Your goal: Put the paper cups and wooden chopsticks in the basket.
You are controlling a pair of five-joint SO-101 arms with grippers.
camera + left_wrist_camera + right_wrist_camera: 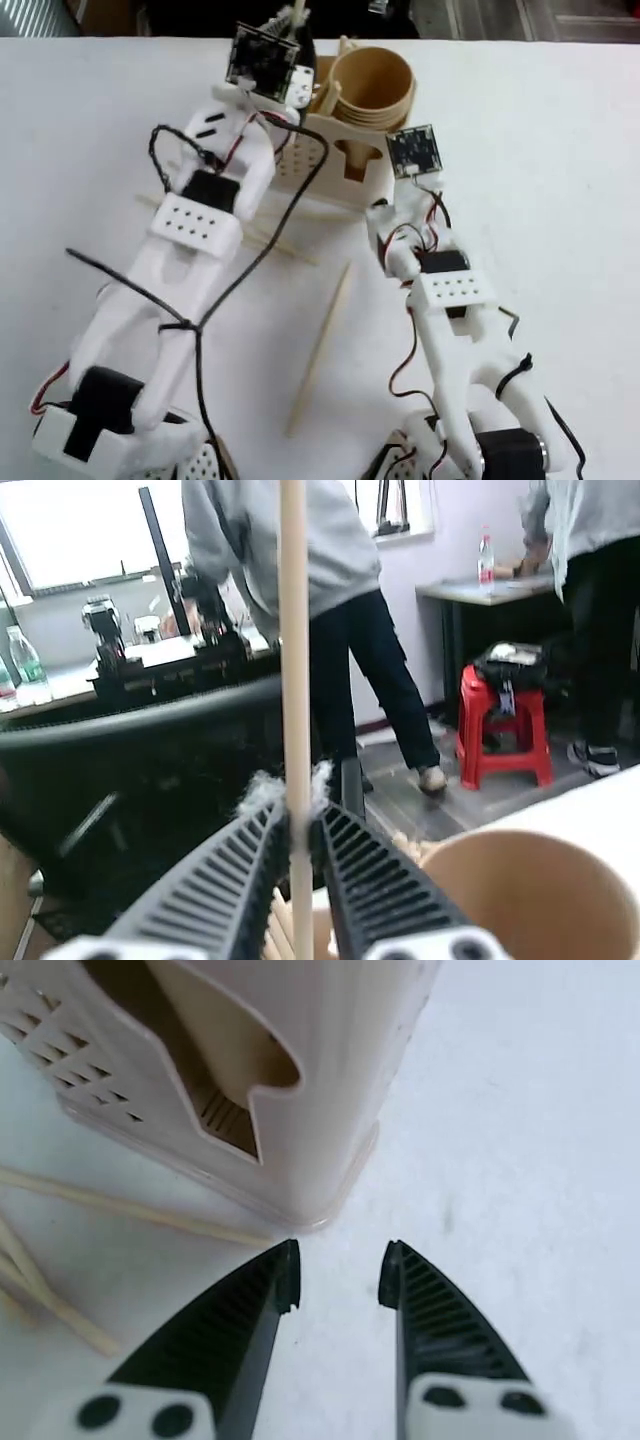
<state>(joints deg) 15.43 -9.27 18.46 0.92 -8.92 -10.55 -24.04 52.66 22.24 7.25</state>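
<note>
My left gripper (297, 825) is shut on a wooden chopstick (293, 630) that stands upright between its fingers, above the far side of the beige basket (345, 170). Stacked paper cups (372, 85) sit inside the basket, and one cup's rim (530, 890) lies just beside the left gripper. My right gripper (338, 1275) is open and holds nothing, low over the table right at the basket's near corner (330, 1080). One chopstick (320, 345) lies loose on the table between the arms. More chopsticks (130, 1210) lie beside the basket's front wall, partly under the left arm.
The white table (560, 200) has free room to the right of the basket and at the far left. Black cables (200, 300) trail over the left arm. People stand by desks in the room behind, away from the table.
</note>
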